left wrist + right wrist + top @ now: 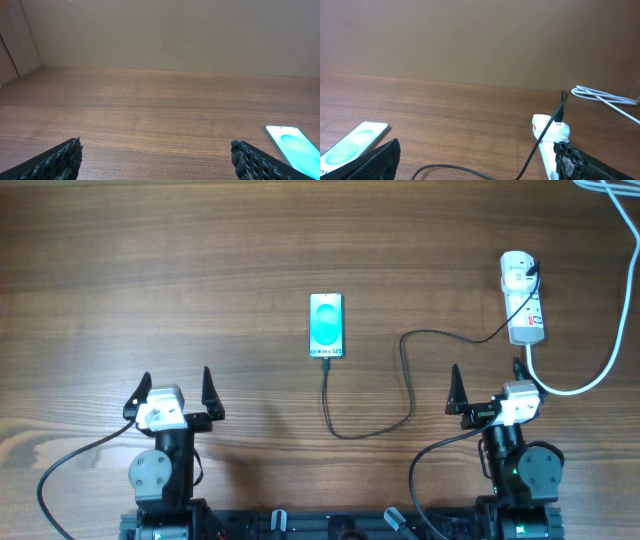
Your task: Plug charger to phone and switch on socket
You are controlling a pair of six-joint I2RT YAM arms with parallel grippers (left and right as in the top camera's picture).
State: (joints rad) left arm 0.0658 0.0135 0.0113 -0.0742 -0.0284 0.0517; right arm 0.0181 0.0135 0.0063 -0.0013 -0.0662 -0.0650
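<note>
**Overhead.** The phone (pixel 326 326) lies flat just above the middle of the table (pixel 200 270), cyan screen up, with its white band at the lower end. The charger (pixel 405 370) meets that lower end, drops, curls right in a loop, climbs, then runs right to the upper end of the socket (pixel 522 310) at upper right. Whether the tip sits fully in the phone cannot be told. A white lead (pixel 590 385) leaves the socket's lower end and sweeps off along the right edge. The left claw (pixel 175 382), lower left, is spread wide and holds nothing. The phone is well apart from it, up and to the right. The right claw (pixel 487 375), lower right, is spread too and also empty. The socket is near, just above its right finger, and the charger's loop lies to its left.

**Left wrist.** The left claw (pixel 155 165) shows both fingers far apart at the bottom corners, with bare wood between them. The phone (pixel 295 145) sits at lower right, just beyond the right finger.

**Right wrist.** The right claw (pixel 480 167) is spread. The phone (pixel 350 145) lies by its left finger, at lower left. The socket (pixel 540 122) stands just beyond the right finger, the charger (pixel 542 140) rising to it. The white lead (pixel 605 96) is at far right.
</note>
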